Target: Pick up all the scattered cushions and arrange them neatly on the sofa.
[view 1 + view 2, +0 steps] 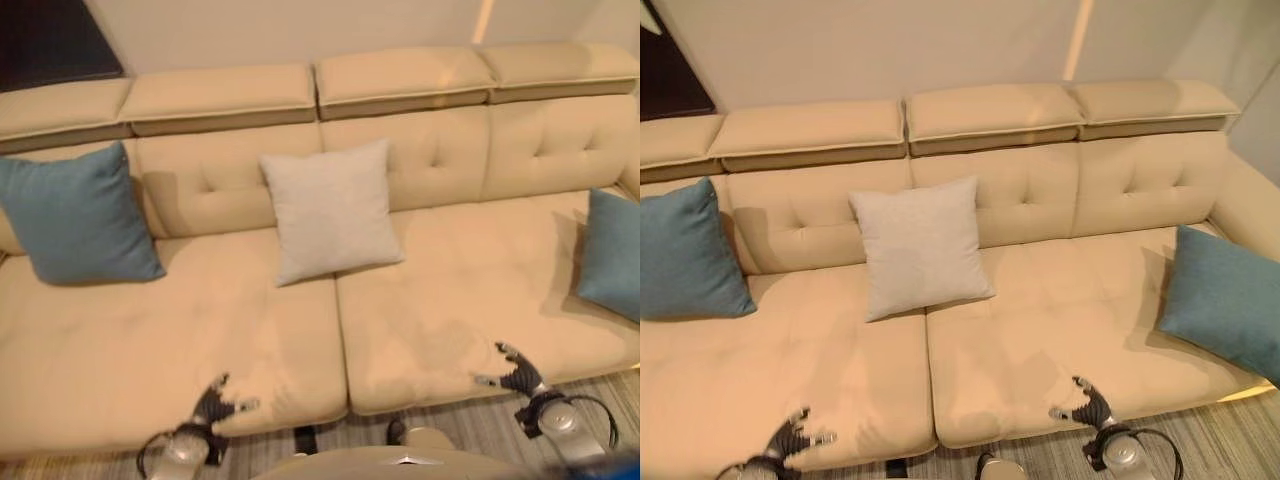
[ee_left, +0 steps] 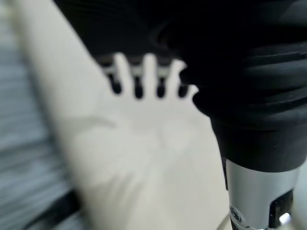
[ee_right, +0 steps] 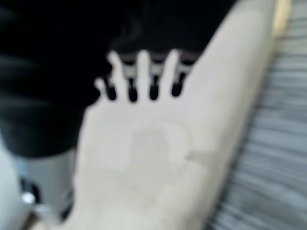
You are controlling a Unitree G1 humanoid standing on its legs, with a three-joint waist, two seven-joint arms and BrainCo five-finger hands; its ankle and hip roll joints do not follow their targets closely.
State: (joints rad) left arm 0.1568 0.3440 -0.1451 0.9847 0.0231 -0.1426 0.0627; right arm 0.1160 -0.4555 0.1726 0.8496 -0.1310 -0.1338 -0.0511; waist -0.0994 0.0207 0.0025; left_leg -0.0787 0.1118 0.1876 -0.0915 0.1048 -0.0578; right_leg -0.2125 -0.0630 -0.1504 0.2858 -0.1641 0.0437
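A long beige sofa (image 1: 300,340) fills the view. A pale grey cushion (image 1: 330,210) leans upright against the middle of its backrest. A blue cushion (image 1: 75,215) stands at the left end, and another blue cushion (image 1: 1225,300) leans at the right end. My left hand (image 1: 215,405) hovers over the front edge of the left seat, fingers straight and empty. My right hand (image 1: 515,372) is over the front edge of the right seat, also open and holding nothing. Both wrist views show straight fingers (image 2: 139,79) (image 3: 144,76) above bare seat fabric.
A striped grey rug (image 1: 470,430) lies on the floor in front of the sofa. A plain wall (image 1: 890,50) stands behind the backrest, with a dark panel (image 1: 50,40) at the upper left.
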